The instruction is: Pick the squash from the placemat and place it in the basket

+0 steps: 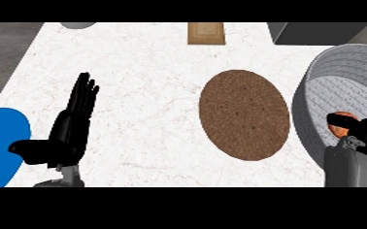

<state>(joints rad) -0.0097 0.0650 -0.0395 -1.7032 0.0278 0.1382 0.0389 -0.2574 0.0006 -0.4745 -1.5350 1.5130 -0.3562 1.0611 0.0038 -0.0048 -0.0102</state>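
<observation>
At the worktop's right edge, an orange squash (pixel 342 121) is held over the grey basket (pixel 315 85), gripped by the right hand's (pixel 353 128) curled fingers. It is judged firm, smooth-skinned, best grasped mid-body. The brown placemat (pixel 243 114) lies bare; the left hand (pixel 72 121) rests open, near the left edge.

The placemat (pixel 244 114) is laid mid-counter (pixel 143 68), with the basket (pixel 337 85) set just to its right, the squash (pixel 342 122) held over that basket by the right hand (pixel 353 131), and the left hand (pixel 72 121) raised far left.
</observation>
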